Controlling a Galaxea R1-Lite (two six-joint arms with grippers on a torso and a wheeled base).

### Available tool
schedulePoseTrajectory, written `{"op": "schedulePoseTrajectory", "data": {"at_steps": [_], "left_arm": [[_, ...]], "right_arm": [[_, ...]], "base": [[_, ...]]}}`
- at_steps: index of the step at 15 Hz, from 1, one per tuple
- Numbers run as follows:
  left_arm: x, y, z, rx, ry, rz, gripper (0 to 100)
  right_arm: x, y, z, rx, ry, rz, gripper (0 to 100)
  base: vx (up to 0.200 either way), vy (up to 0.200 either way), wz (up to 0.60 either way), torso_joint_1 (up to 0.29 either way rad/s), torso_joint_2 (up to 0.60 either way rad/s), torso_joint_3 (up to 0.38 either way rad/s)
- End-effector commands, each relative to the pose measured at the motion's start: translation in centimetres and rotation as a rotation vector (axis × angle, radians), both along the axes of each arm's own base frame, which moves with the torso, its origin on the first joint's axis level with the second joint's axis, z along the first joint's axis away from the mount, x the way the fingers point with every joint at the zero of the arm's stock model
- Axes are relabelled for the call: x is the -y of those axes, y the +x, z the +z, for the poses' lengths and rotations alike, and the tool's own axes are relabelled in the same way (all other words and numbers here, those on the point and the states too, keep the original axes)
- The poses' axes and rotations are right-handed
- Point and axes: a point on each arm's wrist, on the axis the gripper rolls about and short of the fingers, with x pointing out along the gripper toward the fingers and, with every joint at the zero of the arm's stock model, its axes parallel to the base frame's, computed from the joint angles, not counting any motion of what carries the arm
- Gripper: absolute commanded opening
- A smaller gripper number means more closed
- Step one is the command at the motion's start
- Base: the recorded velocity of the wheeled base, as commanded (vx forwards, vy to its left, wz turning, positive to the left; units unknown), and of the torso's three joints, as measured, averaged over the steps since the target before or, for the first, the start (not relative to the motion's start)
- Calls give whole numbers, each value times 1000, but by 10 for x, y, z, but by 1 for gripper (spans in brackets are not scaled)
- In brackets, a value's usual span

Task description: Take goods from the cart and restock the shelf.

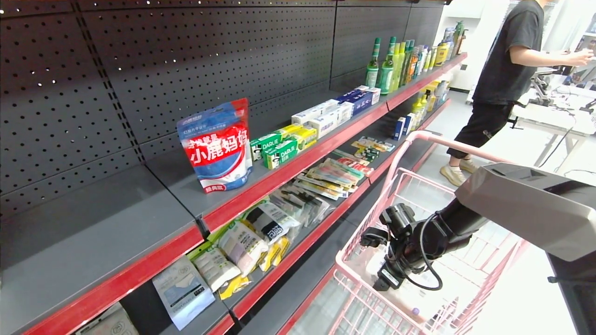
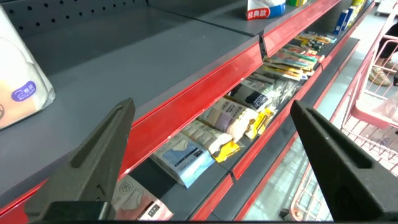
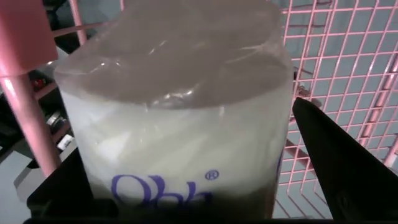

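Observation:
My right gripper (image 1: 382, 275) is down inside the pink cart (image 1: 409, 136), open around a white roll pack (image 3: 186, 118) wrapped in clear plastic with blue print. The pack sits between the dark fingers (image 3: 339, 162) above the cart's wire floor (image 3: 348, 50). In the head view the pack (image 1: 374, 261) is mostly hidden behind the wrist. My left gripper (image 2: 211, 106) hangs open with nothing in it, in front of the bare grey upper shelf (image 2: 137, 62) with its red edge. A white paper pack (image 2: 18, 81) lies on that shelf beside it.
A red and blue pouch (image 1: 218, 144) stands on the upper shelf (image 1: 93, 223), with toothpaste boxes (image 1: 279, 146) and bottles (image 1: 386, 65) farther along. Bagged goods (image 1: 242, 244) fill the lower shelf. The upper shelf's near stretch is bare. The cart stands close to the shelf front.

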Motion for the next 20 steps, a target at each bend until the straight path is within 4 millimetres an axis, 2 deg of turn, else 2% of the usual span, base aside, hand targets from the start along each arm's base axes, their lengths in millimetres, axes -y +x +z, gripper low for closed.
{"op": "schedulePoseTrajectory", "data": {"at_steps": [1,7,8,12,17,20], "left_arm": [[0,0,0,0,0,0,100],[0,0,0,0,0,0,100],[0,0,0,0,0,0,100],[0,0,0,0,1,0,100],[0,0,0,0,1,0,100],[0,0,0,0,1,0,100]], "right_arm": [[2,2,-1,8,-23,2,100],[10,9,-7,11,-33,-20,100],[10,8,-7,8,-35,-20,0],[11,8,-7,7,-28,-36,0],[16,2,3,3,-23,-51,0],[16,-6,21,24,-13,-46,0]], "base": [[0,0,0,0,0,0],[0,0,0,0,0,0],[0,0,0,0,0,0],[0,0,0,0,0,0],[0,0,0,0,0,0],[0,0,0,0,0,0]]}}
